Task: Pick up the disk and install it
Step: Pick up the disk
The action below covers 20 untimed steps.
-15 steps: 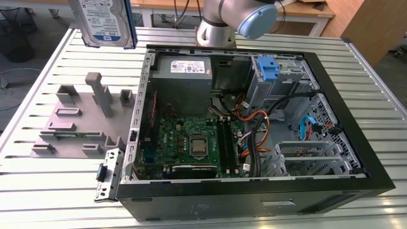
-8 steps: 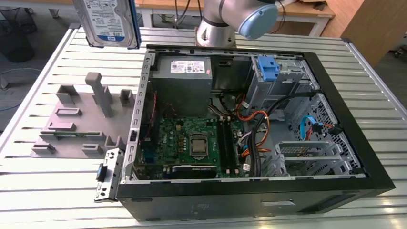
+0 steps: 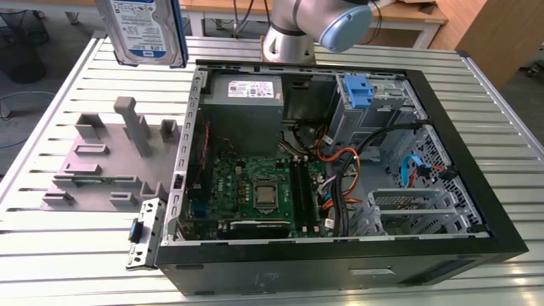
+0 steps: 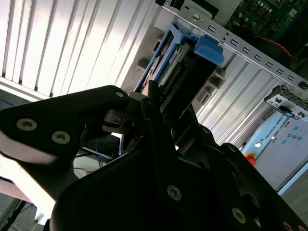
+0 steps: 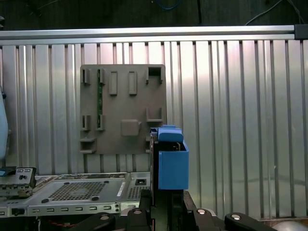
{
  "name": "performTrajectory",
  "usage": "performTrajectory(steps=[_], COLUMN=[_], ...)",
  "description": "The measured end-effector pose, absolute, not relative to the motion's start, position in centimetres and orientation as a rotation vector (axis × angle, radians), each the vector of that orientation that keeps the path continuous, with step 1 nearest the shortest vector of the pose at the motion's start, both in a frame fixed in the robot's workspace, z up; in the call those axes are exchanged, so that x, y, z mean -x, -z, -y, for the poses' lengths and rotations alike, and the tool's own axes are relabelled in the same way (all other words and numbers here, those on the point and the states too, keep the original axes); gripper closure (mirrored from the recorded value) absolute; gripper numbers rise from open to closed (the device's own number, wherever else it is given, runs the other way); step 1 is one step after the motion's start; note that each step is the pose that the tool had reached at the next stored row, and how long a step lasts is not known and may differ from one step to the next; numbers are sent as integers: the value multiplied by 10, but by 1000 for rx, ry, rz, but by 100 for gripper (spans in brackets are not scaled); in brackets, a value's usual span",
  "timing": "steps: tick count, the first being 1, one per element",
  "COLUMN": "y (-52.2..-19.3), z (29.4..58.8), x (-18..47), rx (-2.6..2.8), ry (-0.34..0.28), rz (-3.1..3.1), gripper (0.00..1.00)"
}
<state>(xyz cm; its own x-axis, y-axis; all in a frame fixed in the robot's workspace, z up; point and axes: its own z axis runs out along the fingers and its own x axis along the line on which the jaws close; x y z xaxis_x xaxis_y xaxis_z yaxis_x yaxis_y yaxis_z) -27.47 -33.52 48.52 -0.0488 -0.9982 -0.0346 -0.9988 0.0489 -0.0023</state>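
The disk (image 3: 140, 29), a silver drive with a white-and-blue label in a blue carrier, hangs upright in the air above the table's far corner, at the exterior view's left and beyond the open computer case (image 3: 183, 159). In both wrist views the disk (image 5: 172, 161) sticks out edge-on from my dark gripper (image 5: 166, 202), which is shut on it. The second wrist view has the blue carrier (image 4: 202, 48) past the gripper (image 4: 166, 103), with the drive's connector edge showing.
A grey fixture plate (image 3: 102, 159) with upright posts lies on the slatted metal table (image 3: 68, 242), beside the case. Inside the case are a green motherboard (image 3: 255, 188), a grey power supply (image 3: 246, 89), cables and a blue latch (image 3: 360, 89) at the drive bay. The arm's base (image 3: 293, 25) stands behind.
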Motion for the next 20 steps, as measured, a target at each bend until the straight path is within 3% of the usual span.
performTrajectory(steps=[20], y=[-485], z=[336], x=[262], rx=[2148], ry=[-35], rz=[-2256], gripper=[65])
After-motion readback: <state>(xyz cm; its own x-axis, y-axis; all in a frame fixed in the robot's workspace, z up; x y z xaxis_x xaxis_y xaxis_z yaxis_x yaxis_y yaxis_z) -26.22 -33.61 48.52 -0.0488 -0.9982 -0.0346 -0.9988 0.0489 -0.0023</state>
